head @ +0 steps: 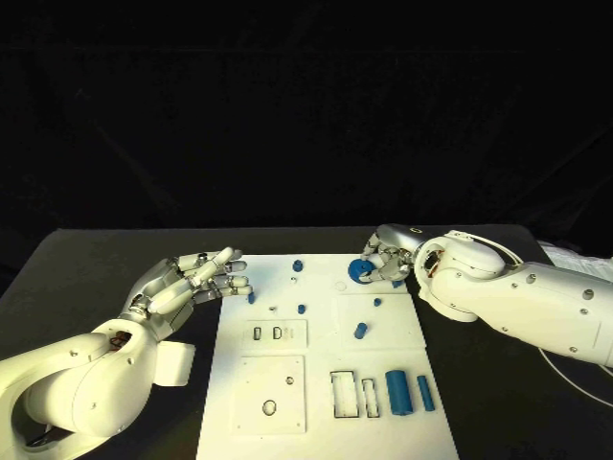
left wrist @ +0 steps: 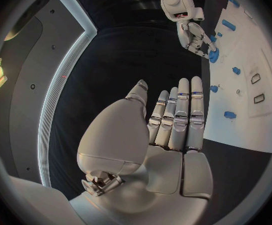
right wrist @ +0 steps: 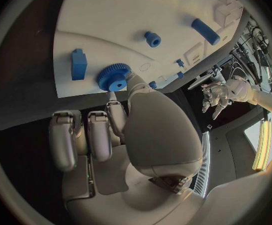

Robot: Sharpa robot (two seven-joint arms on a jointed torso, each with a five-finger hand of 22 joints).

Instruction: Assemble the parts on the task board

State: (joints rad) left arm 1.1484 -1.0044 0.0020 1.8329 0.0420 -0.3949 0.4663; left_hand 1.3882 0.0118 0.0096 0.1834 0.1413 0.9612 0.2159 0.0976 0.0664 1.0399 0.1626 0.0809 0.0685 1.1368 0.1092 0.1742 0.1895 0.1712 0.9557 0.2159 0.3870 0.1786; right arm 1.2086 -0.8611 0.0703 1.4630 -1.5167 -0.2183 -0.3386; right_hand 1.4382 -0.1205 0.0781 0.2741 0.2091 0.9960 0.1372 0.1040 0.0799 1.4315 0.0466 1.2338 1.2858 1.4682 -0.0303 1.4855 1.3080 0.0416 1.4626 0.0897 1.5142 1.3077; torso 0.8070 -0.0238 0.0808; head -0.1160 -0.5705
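Observation:
The white task board (head: 321, 426) lies mid-table. My right hand (head: 390, 257) is over its far right corner and pinches a blue gear (head: 360, 270) between thumb and fingertips (right wrist: 114, 105), the gear (right wrist: 113, 77) low against the board. The left wrist view also shows this gear (left wrist: 213, 55). My left hand (head: 196, 280) hovers at the board's left edge, fingers straight and holding nothing (left wrist: 176, 117). Loose on the board lie a short blue cylinder (head: 362, 332), two longer blue cylinders (head: 397, 391), a blue block (right wrist: 78, 64), and several small blue pegs (head: 297, 264).
Two rectangular slots (head: 343, 393) are cut near the board's front, beside the long cylinders. Two smaller white plates (head: 269, 395) with holes lie on its left half. The white block (head: 177, 364) off the left edge is part of my left arm. A white cable (head: 569, 369) runs at the right.

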